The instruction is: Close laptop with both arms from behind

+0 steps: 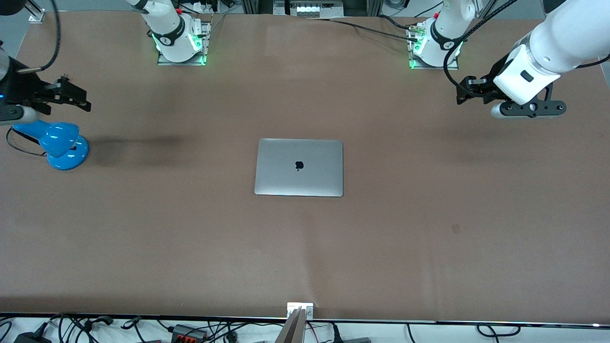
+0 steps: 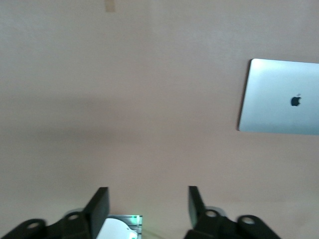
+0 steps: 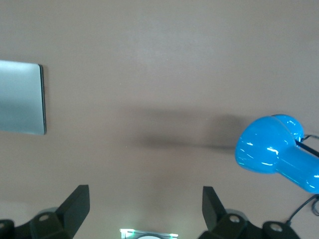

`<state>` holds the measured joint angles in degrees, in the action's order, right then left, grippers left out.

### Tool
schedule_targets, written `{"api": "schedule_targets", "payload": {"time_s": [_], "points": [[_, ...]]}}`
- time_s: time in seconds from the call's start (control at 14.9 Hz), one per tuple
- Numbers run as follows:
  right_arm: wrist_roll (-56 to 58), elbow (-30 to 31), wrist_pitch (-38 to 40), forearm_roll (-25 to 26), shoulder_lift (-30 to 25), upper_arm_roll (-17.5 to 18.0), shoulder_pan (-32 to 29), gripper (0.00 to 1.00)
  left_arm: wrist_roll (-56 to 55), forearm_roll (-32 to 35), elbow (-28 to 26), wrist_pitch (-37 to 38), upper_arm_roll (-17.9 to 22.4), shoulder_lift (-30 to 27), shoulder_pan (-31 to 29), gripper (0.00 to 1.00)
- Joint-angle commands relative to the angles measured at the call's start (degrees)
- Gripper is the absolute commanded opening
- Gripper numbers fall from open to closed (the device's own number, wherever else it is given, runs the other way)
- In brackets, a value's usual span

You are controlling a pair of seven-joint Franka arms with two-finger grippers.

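Lying flat with lid shut at mid-table: laptop [image 1: 299, 167], bare brown table [image 1: 429, 238] showing on every side of it

Hanging over the table's left-arm end, well apart from laptop: left gripper [image 1: 464, 90], fingers [image 2: 99, 201] apart

Hovering above blue desk lamp [image 1: 59, 143] at right-arm end: right gripper [image 1: 76, 97], fingers [image 3: 77, 201] spread wide

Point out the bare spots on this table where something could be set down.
Most of the table is bare: the whole strip nearer the camera than the closed laptop, and both stretches beside it. It is tightest by the blue lamp, under the right gripper; the left gripper hangs over bare table.
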<state>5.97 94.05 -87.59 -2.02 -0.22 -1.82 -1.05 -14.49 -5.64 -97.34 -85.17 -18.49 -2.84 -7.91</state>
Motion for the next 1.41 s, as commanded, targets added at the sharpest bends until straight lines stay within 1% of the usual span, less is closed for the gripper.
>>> {"api": "schedule_targets", "payload": {"time_s": [0.0, 0.13, 0.27, 0.47, 0.61, 0.67, 0.74, 0.81, 1.35], "points": [[-1.4, -1.5, 0.5, 1.3, 0.7, -1.9, 0.9, 1.0, -0.6, 2.4, 1.3, 1.2, 0.6, 0.1, 0.7, 1.0], [-1.3, -1.3, 0.7, 3.8, 0.7, -1.7, 1.0, 1.0, -1.1, 3.3, 1.2, 0.2, 1.3, 0.0, 0.4, 1.0], [-1.1, -1.3, 1.0, 3.6, 0.9, -1.7, 1.1, 1.0, 0.2, 6.2, 1.2, -0.1, 2.1, 0.1, 0.4, 1.0], [-1.6, -1.3, 1.4, 2.9, 0.8, -1.7, 1.0, 1.0, 5.9, 4.8, 1.1, 0.2, 4.0, 0.0, 0.4, 1.0], [-1.7, -1.1, 1.3, 2.0, 0.7, -1.7, 1.1, 1.0, 10.1, 4.3, 0.9, 0.1, 4.2, 0.0, 0.4, 1.0], [-1.4, -1.1, 0.9, 1.1, 0.7, -1.7, 1.2, 1.0, 11.6, 4.1, 1.1, -0.5, 5.1, 0.1, 0.5, 1.0], [-1.4, -1.1, 0.8, 1.1, 0.7, -1.7, 1.2, 1.0, 11.9, 3.3, 1.0, -1.3, 7.0, 0.1, 1.0, 1.0], [-1.5, -1.1, 0.7, 1.1, 0.9, -1.7, 1.1, 1.0, 11.9, 2.7, 0.7, -1.2, 7.3, 0.0, 1.0, 1.0], [-1.2, -1.2, 1.1, 1.0, 0.9, -1.7, 1.1, 1.0, 10.4, 2.9, 1.4, 0.0, 6.2, -0.1, 1.1, 1.0]]}}
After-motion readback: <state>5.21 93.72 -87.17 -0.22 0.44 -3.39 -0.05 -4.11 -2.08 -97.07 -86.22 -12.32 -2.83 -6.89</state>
